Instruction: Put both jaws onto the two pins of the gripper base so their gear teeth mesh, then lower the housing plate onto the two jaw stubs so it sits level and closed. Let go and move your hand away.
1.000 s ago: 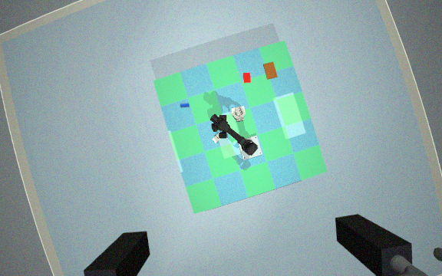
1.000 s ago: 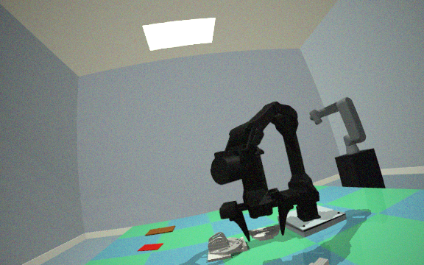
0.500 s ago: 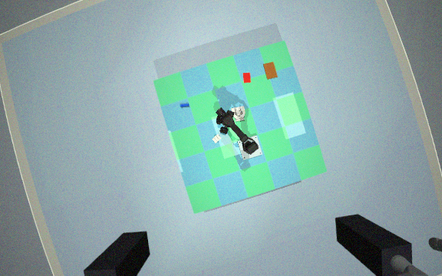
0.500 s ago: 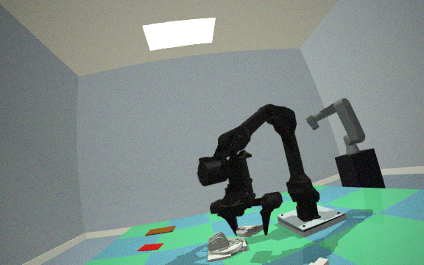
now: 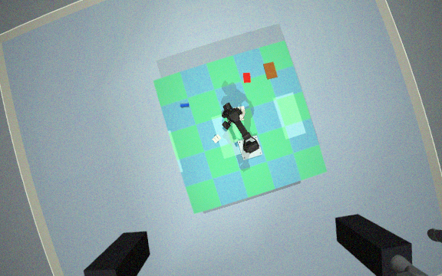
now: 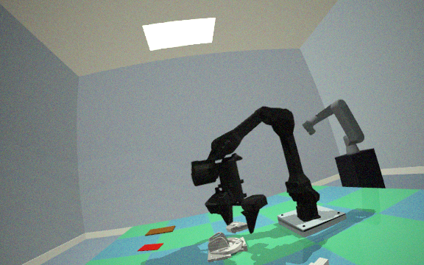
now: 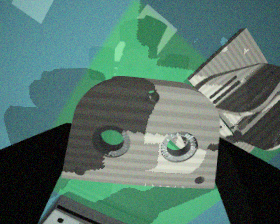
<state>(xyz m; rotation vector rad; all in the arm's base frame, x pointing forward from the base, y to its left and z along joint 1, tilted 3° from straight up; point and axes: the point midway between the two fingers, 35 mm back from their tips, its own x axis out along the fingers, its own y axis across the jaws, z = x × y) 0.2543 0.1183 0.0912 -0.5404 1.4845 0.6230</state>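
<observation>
My gripper [image 6: 240,227] [image 7: 142,136] is shut on the pale housing plate [image 6: 236,227] [image 7: 111,97], gripping it by its two side edges. The plate has two round holes and hangs above the floor. The gripper base [image 6: 217,255] [image 7: 243,47] carries pale curved parts on top and stands beside the held plate. In the wrist view it is at the right, partly behind the plate and a finger. In the top view pale parts of it [image 5: 242,113] show beside the hand. I cannot tell the two jaws apart or see whether their teeth mesh; the pins are hidden.
A small pale block [image 5: 216,139] [image 6: 320,262] lies near the arm's mounting plate [image 5: 247,155] [image 6: 289,221]. Farther off lie a red tile [image 5: 247,77] [image 6: 151,247], a brown tile [image 5: 270,70] [image 6: 160,230] and a blue block [image 5: 184,105].
</observation>
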